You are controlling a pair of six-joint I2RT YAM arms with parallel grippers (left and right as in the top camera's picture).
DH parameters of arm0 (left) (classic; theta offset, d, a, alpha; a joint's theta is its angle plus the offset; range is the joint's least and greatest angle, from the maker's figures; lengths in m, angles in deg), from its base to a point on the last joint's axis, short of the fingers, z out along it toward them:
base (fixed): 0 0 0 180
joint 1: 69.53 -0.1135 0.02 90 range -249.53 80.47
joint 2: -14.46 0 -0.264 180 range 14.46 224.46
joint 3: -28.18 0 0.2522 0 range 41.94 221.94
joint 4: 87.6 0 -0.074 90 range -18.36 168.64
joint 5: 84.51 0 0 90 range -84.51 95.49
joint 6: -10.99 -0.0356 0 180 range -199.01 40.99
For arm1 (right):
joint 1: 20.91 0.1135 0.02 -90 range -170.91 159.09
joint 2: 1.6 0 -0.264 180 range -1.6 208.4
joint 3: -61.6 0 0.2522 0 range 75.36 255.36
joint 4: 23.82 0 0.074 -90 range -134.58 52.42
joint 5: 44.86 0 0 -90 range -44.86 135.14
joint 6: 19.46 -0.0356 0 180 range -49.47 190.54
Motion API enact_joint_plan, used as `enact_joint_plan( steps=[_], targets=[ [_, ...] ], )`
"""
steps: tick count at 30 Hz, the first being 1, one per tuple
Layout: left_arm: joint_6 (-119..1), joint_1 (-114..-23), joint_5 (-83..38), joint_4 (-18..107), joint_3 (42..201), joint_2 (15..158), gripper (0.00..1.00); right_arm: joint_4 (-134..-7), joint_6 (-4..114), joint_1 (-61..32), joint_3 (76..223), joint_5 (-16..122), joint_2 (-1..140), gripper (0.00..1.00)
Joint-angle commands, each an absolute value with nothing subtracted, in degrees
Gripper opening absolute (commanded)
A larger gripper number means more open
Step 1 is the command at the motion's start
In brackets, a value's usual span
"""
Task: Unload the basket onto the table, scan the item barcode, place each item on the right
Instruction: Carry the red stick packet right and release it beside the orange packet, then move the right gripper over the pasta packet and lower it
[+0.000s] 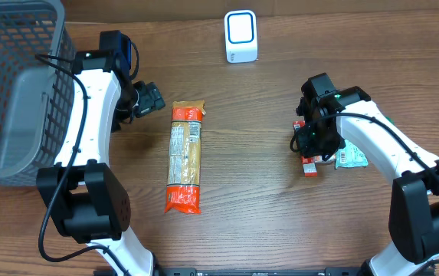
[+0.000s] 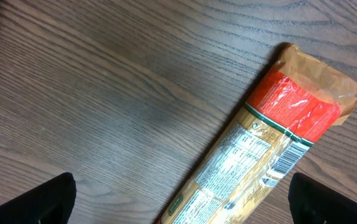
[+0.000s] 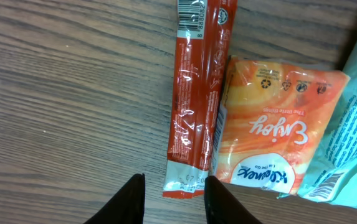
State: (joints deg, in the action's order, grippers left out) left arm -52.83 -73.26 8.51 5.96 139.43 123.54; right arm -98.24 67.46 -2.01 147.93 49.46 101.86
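A long pasta packet with red ends lies in the middle of the table, its label side up. My left gripper hovers by its far end, wide open and empty. In the left wrist view the packet runs diagonally between the spread fingers. The white scanner stands at the back. My right gripper is low over a red stick sachet. Its fingers are parted a little, and the sachet's lower end lies on the table just ahead of the gap, not gripped.
An orange tissue pack lies right of the sachet, touching it. A teal packet lies further right. A grey wire basket fills the far left, close behind the left arm.
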Motion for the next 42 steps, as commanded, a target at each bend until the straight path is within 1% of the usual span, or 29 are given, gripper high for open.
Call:
enact_joint_plan(
  steps=[1,3,6,8,10,13,15,18,20,22,24,25,28,32,42],
  targets=[
    [-53.27,-72.84,8.62,5.85,139.54,122.45,1.00,-97.13,67.29,-1.64,147.67,53.63,101.81,0.35],
    [-53.25,-72.84,8.62,5.85,139.54,122.45,1.00,-96.47,67.25,-1.49,147.67,58.31,101.81,0.39],
    [-53.27,-72.84,8.62,5.85,139.54,122.45,1.00,-93.24,67.05,-0.24,147.67,67.64,101.81,0.39],
    [-53.27,-72.84,8.62,5.85,139.54,122.45,1.00,-89.96,66.83,1.38,147.67,70.90,101.81,0.39],
    [-53.25,-72.84,8.62,5.85,139.54,122.45,1.00,-86.68,62.66,3.56,147.67,70.86,101.81,0.39],
    [-53.27,-72.84,8.62,5.85,139.54,122.45,1.00,-81.08,49.41,7.71,147.67,67.75,101.81,0.39],
    [-53.25,-72.84,8.62,5.85,139.54,122.45,1.00,-76.32,45.52,10.88,147.67,67.47,101.84,0.42],
    [-53.27,-72.84,8.62,5.85,139.54,122.45,1.00,-68.74,41.41,16.06,147.67,66.81,102.03,0.51],
    [-53.25,-72.84,8.62,5.85,139.54,122.45,1.00,-65.87,36.95,19.67,147.67,63.42,102.03,0.59],
    [-53.27,-72.84,8.62,5.85,139.54,122.45,1.00,-64.47,32.56,23.08,147.67,57.35,102.03,0.75],
    [-53.27,-72.84,8.62,5.85,139.54,122.45,1.00,-63.93,29.74,26.42,147.67,50.86,102.03,0.86],
    [-53.27,-72.84,8.62,5.85,139.54,122.45,1.00,-63.71,29.43,27.58,147.67,48.78,102.03,0.98],
    [-53.27,-72.84,8.62,5.85,139.54,122.45,1.00,-62.22,29.37,31.19,147.67,44.54,102.03,1.00],
    [-53.25,-72.84,8.62,5.85,139.54,122.45,1.00,-59.86,29.39,33.55,147.67,44.32,102.03,1.00],
    [-53.27,-72.84,8.62,5.85,139.54,122.45,1.00,-58.68,29.37,33.88,147.67,42.31,102.08,1.00]
  ],
)
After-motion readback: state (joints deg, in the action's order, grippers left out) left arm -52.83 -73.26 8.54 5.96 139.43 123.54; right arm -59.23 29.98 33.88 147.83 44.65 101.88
